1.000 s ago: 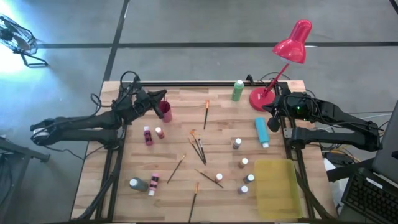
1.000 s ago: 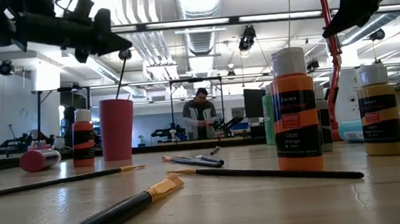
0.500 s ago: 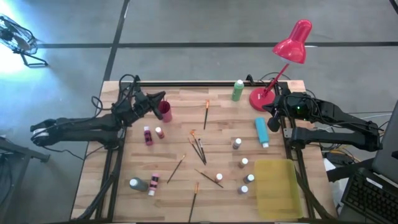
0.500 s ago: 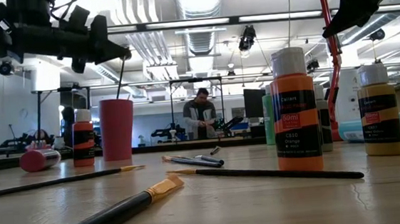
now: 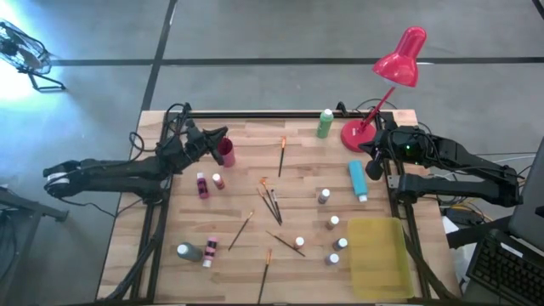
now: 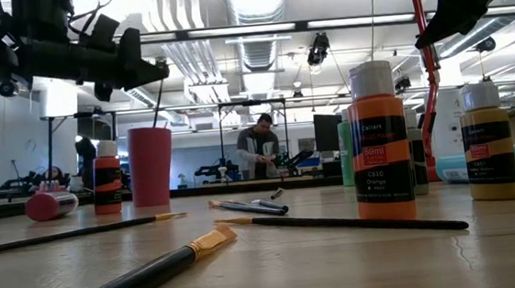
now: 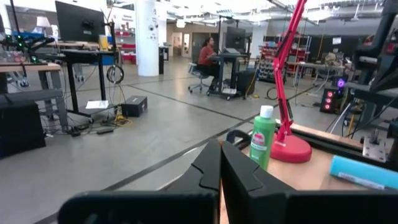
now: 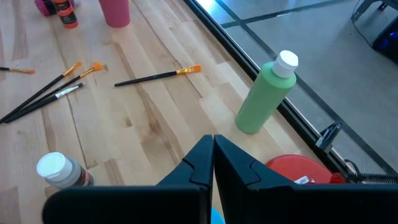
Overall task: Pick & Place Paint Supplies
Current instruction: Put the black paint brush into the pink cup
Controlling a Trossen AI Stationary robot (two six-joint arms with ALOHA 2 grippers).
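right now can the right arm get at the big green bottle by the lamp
Probably yes. The right pincer, shut, hangs just inward of the red lamp base, and the green bottle stands upright beside that base with bare wood on its near side. The lamp stem may crowd the approach.

We see the red desk lamp (image 5: 387, 76) at the table's far right corner, with the tall green paint bottle (image 5: 325, 123) just beside its base. The pink cup (image 5: 225, 151) stands far left (the left gripper (image 5: 219, 133) hovers over it). The large blue bottle (image 5: 357, 180) lies right, behind the flat yellow tray (image 5: 378, 257). Thin wooden-handled paintbrushes (image 5: 270, 201) lie mid-table.
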